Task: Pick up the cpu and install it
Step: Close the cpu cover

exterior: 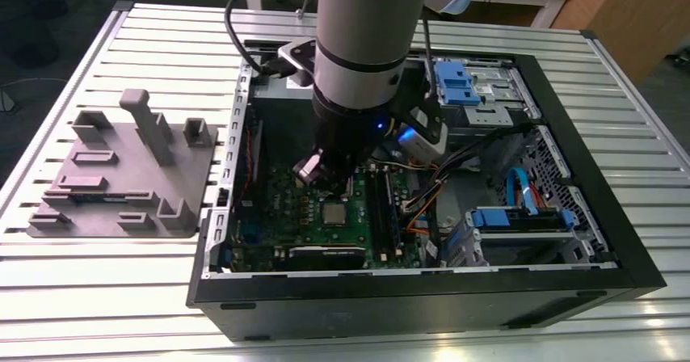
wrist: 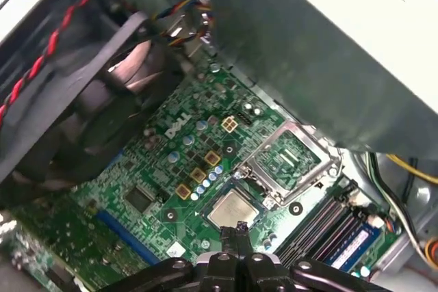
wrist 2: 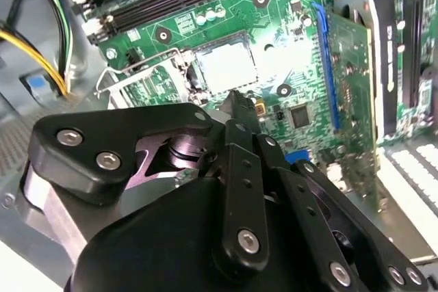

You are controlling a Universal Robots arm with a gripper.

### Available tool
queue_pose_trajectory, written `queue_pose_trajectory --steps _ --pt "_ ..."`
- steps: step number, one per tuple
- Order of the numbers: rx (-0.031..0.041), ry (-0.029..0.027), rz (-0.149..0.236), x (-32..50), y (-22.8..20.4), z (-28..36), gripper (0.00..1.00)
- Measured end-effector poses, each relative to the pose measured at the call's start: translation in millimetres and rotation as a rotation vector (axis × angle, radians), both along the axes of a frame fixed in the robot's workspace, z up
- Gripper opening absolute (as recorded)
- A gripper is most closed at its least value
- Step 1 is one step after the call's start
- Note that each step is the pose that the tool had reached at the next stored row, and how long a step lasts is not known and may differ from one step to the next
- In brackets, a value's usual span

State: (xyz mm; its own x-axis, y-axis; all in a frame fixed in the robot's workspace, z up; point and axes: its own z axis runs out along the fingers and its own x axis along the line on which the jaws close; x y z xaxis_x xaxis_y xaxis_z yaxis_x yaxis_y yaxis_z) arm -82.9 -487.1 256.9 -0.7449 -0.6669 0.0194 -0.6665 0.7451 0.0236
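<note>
**Operator:** Where's the cpu sitting right now?

**Observer:** You'll find the cpu [exterior: 335, 213] lying flat in its socket on the green motherboard [exterior: 275, 216], inside the open computer case [exterior: 603, 216] on the slatted bench [exterior: 108, 297]. In the first wrist view its silver top [wrist: 235, 210] shows squarely in the socket, with the hinged metal retention frame [wrist: 291, 158] swung up and open just beside it. In the second wrist view the chip [wrist 2: 226, 68] glares almost white, and the thin wire lever [wrist 2: 137, 76] stands out to one side of the socket.

**Operator:** And the end effector?

**Observer:** Your end effector [wrist: 239, 229] hangs just above the cpu, apart from it. Its fingertips are pressed together into one narrow point, with nothing pinched between them. In the second wrist view the same closed tip [wrist 2: 236, 100] sits near the socket's edge, the black linkage below it.

**Operator:** What else is around?

**Observer:** In the exterior view you have the arm [exterior: 361, 79] coming straight down into the case over the board. The black memory slots [exterior: 380, 216] run alongside the socket on the exterior view's right, with blue drive brackets [exterior: 518, 216] further that way. A black fan [wrist: 102, 121] with a red and black twisted wire sits near the board in the first wrist view. On the exterior view's left, right beside the case, a grey fixture plate [exterior: 119, 176] lies on the bench.
</note>
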Motion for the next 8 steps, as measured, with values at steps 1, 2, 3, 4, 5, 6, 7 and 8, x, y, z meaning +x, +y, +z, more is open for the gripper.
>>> queue_pose_trajectory --steps 1,2,3,4,5,6,7,8 --pt "-0.0002 0.0001 0.018 0.0 0.0 -0.1 0.1" --pt "-0.0002 0.0001 0.033 0.0 0.0 -0.1 0.1" --pt "0.0001 0.0 0.045 0.2 0.0 -0.2 0.1" --pt "0.0008 -0.0002 0.051 0.9 0.0 -0.3 0.1" --pt "0.0019 -0.0002 0.055 2.0 0.0 -0.3 0.1" --pt "0.0024 -0.0002 0.058 3.1 0.1 -0.3 0.1" --pt "0.0025 -0.0002 0.06 4.4 0.4 -0.3 0.1" --pt "0.0026 -0.0002 0.061 5.7 0.8 -0.3 0.1"
